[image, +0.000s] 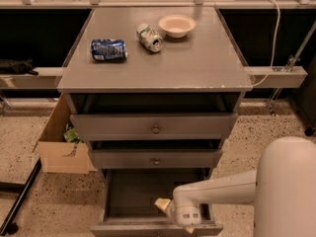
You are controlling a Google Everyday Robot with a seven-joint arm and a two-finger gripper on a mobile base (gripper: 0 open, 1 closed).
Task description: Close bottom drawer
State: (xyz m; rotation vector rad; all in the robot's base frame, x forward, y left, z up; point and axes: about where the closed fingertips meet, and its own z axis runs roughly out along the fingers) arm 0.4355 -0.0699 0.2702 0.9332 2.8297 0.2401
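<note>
Bottom drawer (140,194) sits pulled way out at foot of cabinet (163,70), under mid drawer (123,158). We spot gripper (164,205) above its front-right end. Wide or clamped? Wide, honestly.

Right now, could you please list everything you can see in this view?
grey wooden cabinet: one, grey, centre.
blue drink can: one, blue, lying on cabinet top, left.
crushed green-and-white can: one, lying between blue can and bowl.
round cream bowl: one, cream, cabinet top, rear.
widest grey drawer with round knob: one, top, slightly open.
mid-width grey drawer with small knob: one, middle, slightly open.
narrow grey bottom drawer: one, lowest, pulled far out.
brown cardboard box: one, floor, left of cabinet.
white cable: one, hanging at right.
white robot arm: one, reaching in from right.
gripper: one, cream-tipped, at bottom drawer's front right.
</note>
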